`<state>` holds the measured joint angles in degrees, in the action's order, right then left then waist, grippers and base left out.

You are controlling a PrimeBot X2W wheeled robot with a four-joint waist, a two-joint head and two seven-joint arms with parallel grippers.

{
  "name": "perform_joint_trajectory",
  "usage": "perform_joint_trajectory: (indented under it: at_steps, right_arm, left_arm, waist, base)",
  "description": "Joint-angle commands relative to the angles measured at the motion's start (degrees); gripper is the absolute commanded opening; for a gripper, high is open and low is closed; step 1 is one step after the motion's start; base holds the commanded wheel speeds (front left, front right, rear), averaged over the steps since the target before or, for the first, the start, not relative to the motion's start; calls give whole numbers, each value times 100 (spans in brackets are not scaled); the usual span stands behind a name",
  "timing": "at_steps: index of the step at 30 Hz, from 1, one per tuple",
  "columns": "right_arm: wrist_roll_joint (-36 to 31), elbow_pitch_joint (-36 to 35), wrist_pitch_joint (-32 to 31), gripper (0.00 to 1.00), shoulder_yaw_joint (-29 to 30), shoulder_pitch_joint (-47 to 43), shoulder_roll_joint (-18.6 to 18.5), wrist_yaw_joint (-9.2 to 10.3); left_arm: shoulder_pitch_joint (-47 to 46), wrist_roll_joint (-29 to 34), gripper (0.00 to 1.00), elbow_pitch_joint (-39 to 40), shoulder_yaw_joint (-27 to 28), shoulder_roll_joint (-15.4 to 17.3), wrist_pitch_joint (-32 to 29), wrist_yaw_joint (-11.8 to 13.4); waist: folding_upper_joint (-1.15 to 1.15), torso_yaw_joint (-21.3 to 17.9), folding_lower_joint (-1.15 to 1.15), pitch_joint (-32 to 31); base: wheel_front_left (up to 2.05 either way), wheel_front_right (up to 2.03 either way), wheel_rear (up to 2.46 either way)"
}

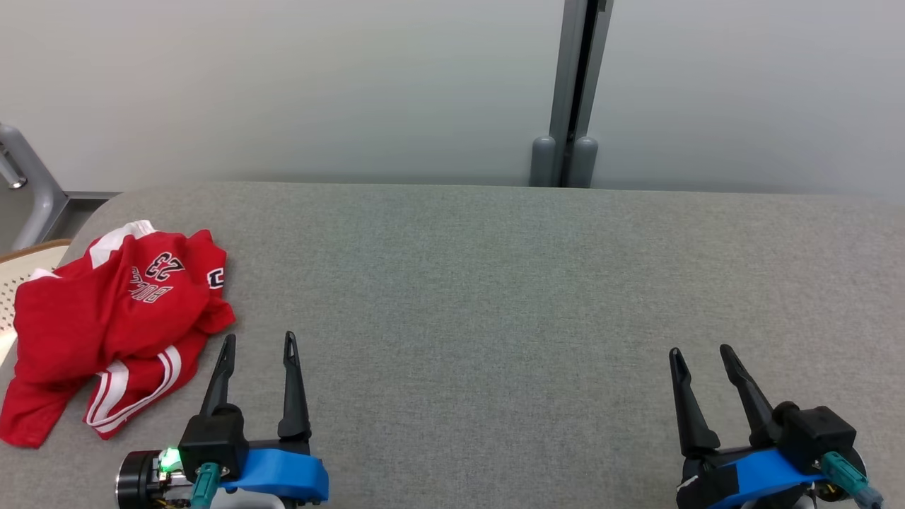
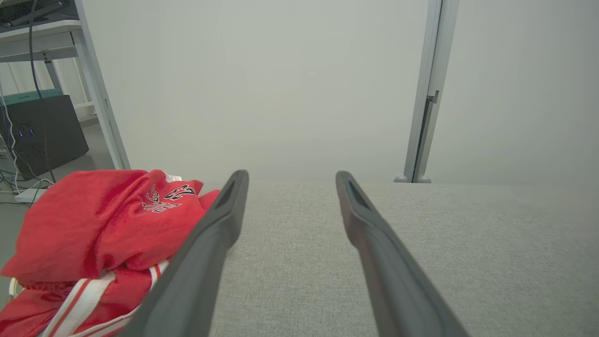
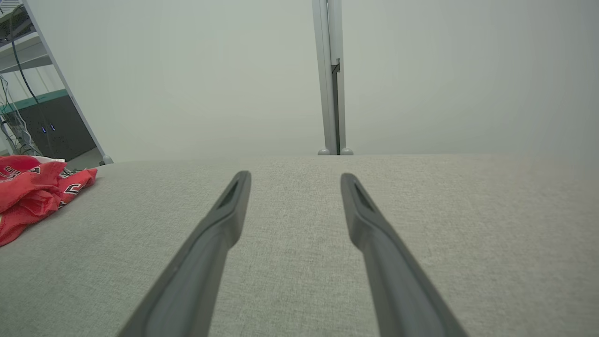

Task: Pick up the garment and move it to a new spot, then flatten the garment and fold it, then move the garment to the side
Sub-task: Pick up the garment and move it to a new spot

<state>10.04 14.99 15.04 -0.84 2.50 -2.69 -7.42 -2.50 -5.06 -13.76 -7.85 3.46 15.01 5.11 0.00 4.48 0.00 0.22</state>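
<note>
A crumpled red garment with white stripes and black "23" lettering lies bunched at the left end of the grey fabric surface. My left gripper stands open at the lower left, just right of the garment and apart from it, nothing between its fingers. In the left wrist view the garment sits left of the open left gripper. My right gripper stands open at the lower right, far from the cloth. From the right wrist, the garment shows at the far left, well away from the right gripper.
A pale wall with a grey vertical post runs behind the surface. A perforated basket edge and a grey metal frame stand off the left end. Shelving with dark equipment is beyond that.
</note>
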Motion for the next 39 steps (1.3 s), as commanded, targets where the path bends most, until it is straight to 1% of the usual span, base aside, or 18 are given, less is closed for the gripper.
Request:
perform_joint_trajectory:
  at_steps: [1, 10, 30, 35, 39]
  right_arm:
    - [-11, -16, 21, 100, -10, 68, -35, -13]
    - [-57, 9, 21, 100, -1, 103, -35, -7]
    - [-245, -24, 20, 100, 75, 190, -35, -7]
    - [-269, -12, 20, 100, 62, 185, -35, -7]
    - [-273, 5, 20, 100, 64, 206, -36, -7]
  left_arm:
    - [-66, -10, 100, -3, 46, 27, 26, 28]
    - [-148, -39, 100, -17, 155, 67, 21, 33]
    - [-102, -92, 100, 104, 276, 28, 21, 125]
    - [-53, -116, 100, 109, 302, 19, 21, 135]
    - [-58, -128, 100, 91, 322, 16, 21, 129]
  waist:
    - [0, 56, 0, 30]
    - [0, 510, 0, 129]
    - [0, 1953, 0, 377]
    - [0, 2151, 0, 389]
    - [0, 2207, 0, 390]
  base:
    - [0, 0, 0]
    - [0, 0, 0]
    - [0, 0, 0]
    - [0, 0, 0]
    - [0, 0, 0]
